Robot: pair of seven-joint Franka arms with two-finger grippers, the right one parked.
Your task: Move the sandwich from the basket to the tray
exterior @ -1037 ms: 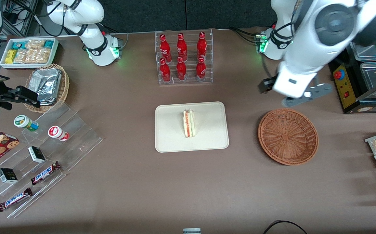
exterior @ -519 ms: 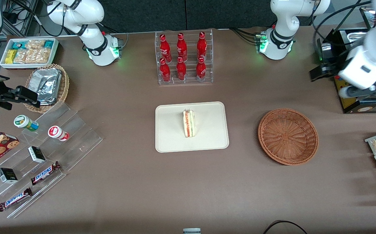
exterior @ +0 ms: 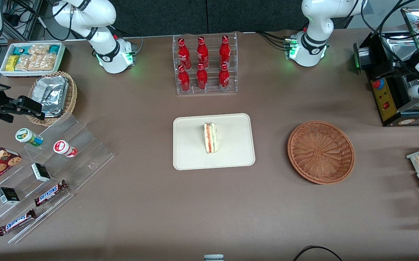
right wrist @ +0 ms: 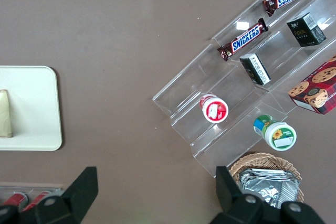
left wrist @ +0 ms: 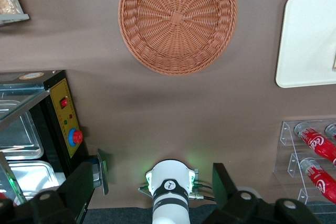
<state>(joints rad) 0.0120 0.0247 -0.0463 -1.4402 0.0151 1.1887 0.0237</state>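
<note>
Cream-white and low-rimmed, the rectangular tray point(exterior: 195, 152) at mid-table carries the small clear-wrapped triangular sandwich point(exterior: 210, 137), on edge with its pink-red and green filling showing. The round reddish-brown wicker basket point(exterior: 321, 152), toward the working arm's end, lies bare. With the working arm's gripper point(left wrist: 152, 195) raised high near its own base, dark fingers point(left wrist: 79, 187) spread wide and holding nothing, the transfer looks complete.
</note>
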